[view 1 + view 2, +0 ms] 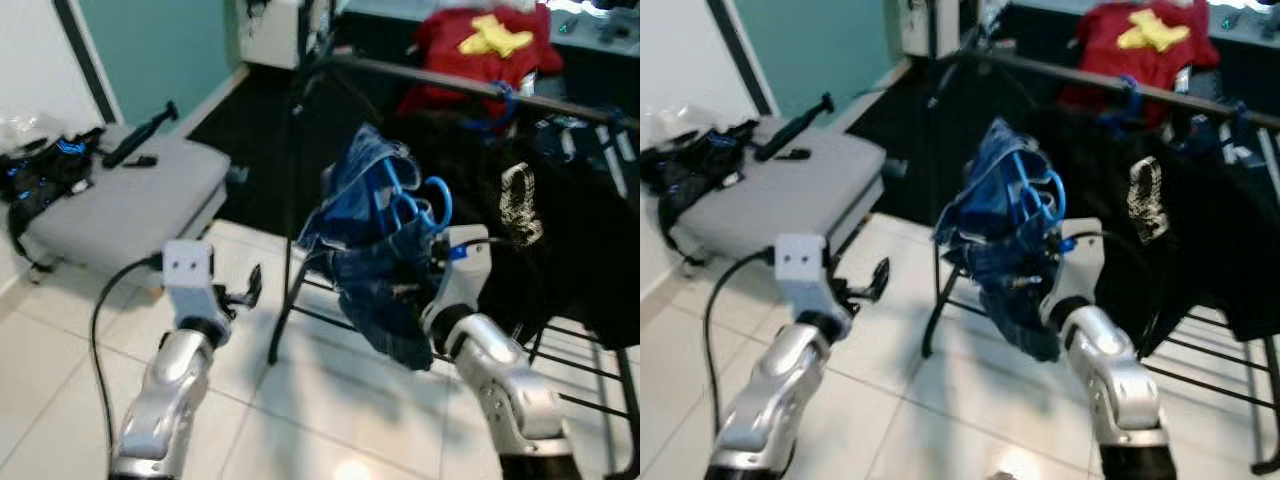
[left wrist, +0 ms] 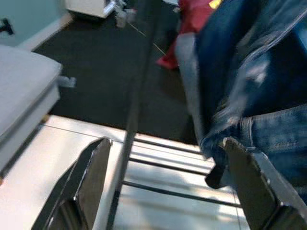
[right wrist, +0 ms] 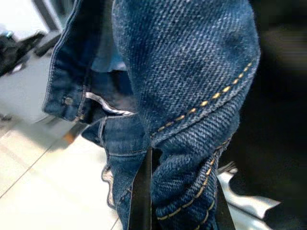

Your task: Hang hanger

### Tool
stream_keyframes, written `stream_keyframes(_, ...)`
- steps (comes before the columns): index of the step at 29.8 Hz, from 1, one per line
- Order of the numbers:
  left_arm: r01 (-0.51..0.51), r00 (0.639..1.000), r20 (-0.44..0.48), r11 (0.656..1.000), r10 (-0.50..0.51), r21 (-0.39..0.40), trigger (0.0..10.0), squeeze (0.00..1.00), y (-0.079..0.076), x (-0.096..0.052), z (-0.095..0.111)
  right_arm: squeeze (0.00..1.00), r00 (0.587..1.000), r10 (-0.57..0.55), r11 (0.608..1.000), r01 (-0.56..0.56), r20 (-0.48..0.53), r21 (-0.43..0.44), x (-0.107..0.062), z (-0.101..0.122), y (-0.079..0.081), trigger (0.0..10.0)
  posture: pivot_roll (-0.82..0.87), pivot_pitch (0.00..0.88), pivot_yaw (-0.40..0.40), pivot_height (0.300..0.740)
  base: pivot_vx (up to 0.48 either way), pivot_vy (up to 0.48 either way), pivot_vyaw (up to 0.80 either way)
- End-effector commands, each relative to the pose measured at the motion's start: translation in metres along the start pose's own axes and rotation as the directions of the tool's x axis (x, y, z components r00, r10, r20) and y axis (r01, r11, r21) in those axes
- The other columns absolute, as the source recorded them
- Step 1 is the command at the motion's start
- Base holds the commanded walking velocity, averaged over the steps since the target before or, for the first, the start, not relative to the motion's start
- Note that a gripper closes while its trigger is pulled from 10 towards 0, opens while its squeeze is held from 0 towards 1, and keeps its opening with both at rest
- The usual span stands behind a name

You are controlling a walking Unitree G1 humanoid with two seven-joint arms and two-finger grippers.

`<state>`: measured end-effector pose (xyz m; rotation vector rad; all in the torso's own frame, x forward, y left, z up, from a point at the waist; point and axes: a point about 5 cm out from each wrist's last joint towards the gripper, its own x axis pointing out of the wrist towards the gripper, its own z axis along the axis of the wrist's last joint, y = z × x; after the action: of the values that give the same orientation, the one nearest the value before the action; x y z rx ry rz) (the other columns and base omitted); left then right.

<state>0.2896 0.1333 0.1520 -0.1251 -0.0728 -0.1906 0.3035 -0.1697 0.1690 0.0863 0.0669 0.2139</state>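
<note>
Grey cushioned bench (image 1: 130, 205) is sitting at the left on the white tiled floor (image 1: 330, 420), by a teal wall (image 1: 165, 50). A black bundle of straps (image 1: 50, 170) is lying at the bench's left end, a black tripod-like stick (image 1: 140, 135) resting across its top. Red garment with a yellow print (image 1: 485, 45) is lying further back on a dark surface. Black t-shirt with a white print (image 1: 530, 215) is hanging at the right. Dark rug (image 2: 110, 76) is covering the floor behind the tiles. White unit (image 1: 275, 30) is standing at the back.

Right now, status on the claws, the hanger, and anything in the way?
Right claw shut on blue hanger with jeans, below the rail. Left claw open, idle. Black shirt already crowds the rail.
</note>
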Motion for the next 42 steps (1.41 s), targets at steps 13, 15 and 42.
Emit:
stream_keyframes(13, -0.027, 0.999, -0.024, 1.000, 0.027, 0.003, 10.0, 0.00, 0.007, -0.003, -0.005, 0.00, 0.989, 0.145, 0.989, -0.146, 0.041, 0.001, 0.005, 0.011, 0.023, 10.0, 0.01, 0.177, -0.058, 0.740, 0.477, 0.000, 0.00)
stream_keyframes(15, -0.027, 0.999, -0.023, 1.000, 0.027, 0.003, 10.0, 0.00, 0.007, -0.003, -0.005, 0.00, 0.988, 0.148, 0.989, -0.148, 0.046, 0.005, 0.007, 0.012, 0.026, 10.0, 0.01, 0.177, -0.059, 0.740, 0.469, 0.000, 0.00)
stream_keyframes(42, 0.025, 1.000, 0.015, 0.999, -0.025, -0.026, 10.0, 0.00, 0.002, -0.004, -0.005, 0.00, 0.955, 0.199, 0.978, -0.208, 0.221, 0.017, 0.008, 0.050, 0.022, 10.0, 0.01, 0.170, -0.062, 0.740, 0.059, 0.000, 0.00)
